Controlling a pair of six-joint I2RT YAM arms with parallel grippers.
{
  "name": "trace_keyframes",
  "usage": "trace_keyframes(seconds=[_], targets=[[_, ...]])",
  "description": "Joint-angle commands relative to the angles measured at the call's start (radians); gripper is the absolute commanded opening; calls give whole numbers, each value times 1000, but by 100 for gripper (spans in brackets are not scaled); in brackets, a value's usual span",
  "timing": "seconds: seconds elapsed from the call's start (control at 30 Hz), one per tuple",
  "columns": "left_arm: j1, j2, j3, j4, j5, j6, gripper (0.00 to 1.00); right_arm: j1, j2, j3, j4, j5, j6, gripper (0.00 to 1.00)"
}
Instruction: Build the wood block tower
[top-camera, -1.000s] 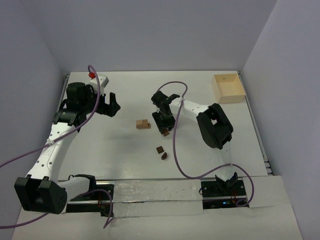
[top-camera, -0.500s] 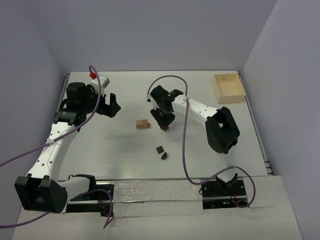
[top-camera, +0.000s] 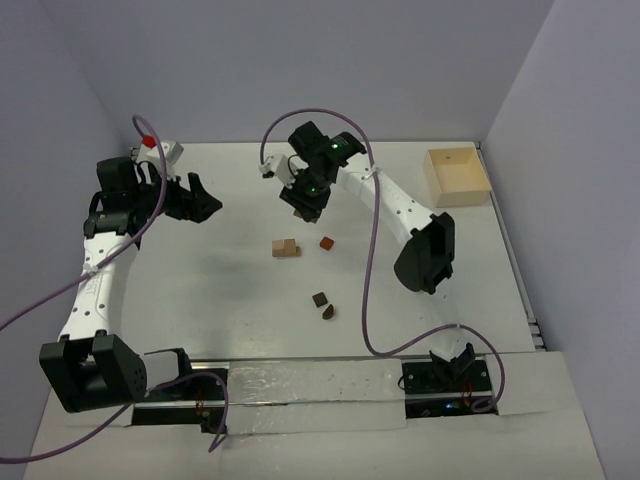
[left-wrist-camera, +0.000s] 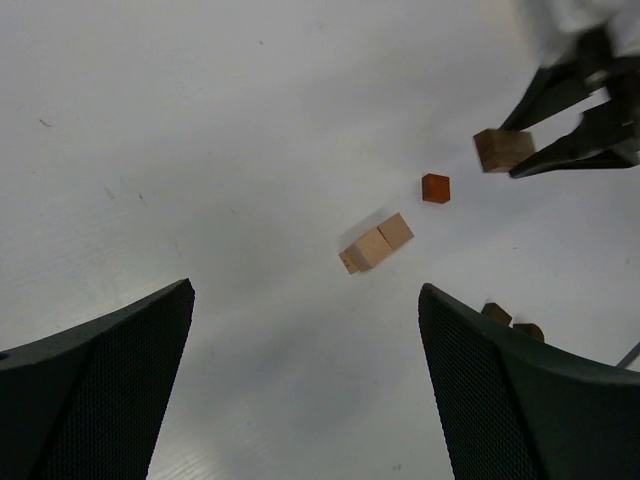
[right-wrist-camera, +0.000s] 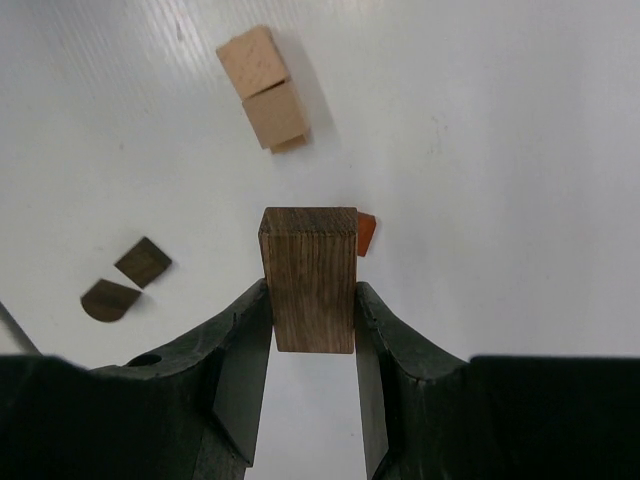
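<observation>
The right gripper (right-wrist-camera: 310, 300) is clamped on a dark brown block (right-wrist-camera: 308, 278), one finger pressed flat against each long side, so that the block stands on end between them with its grained top face to the wrist camera. It looks to be lifted clear of the table (top-camera: 230, 300), and no other piece touches it. Taking the tan block pair (top-camera: 285, 248) as the landmark, the gripper and its load hang just beyond that pair, toward the far wall and a little to the right. The pair itself is one light tan block lying on top of another tan piece, on the table near its middle; the lower piece shows on either side of the upper one, at one end only as a thin sliver. A small reddish-orange cube (top-camera: 326, 242) sits just to the right of the pair, apart from it. Two small dark brown pieces (top-camera: 324, 305), one with a rounded edge, lie close together nearer the arm bases than the pair and to its right. The left gripper (top-camera: 200, 200) is well to the left of the pair, its fingers spread wide with nothing between them. A pale wooden box (top-camera: 457, 177) stands far to the right of the pair, by the table's far right corner.
</observation>
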Motion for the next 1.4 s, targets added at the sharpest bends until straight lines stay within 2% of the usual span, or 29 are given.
trace_keyframes(seconds=[0.0, 0.33, 0.63, 1.37], targets=[[10, -19, 37, 61, 109, -37, 99, 40, 29, 9, -46, 12, -140, 0], [32, -54, 9, 88, 96, -74, 99, 101, 92, 52, 11, -5, -142, 0], [110, -74, -12, 129, 195, -124, 99, 138, 176, 111, 52, 42, -147, 0], [122, -77, -18, 133, 223, -125, 99, 171, 249, 134, 64, 94, -203, 0]])
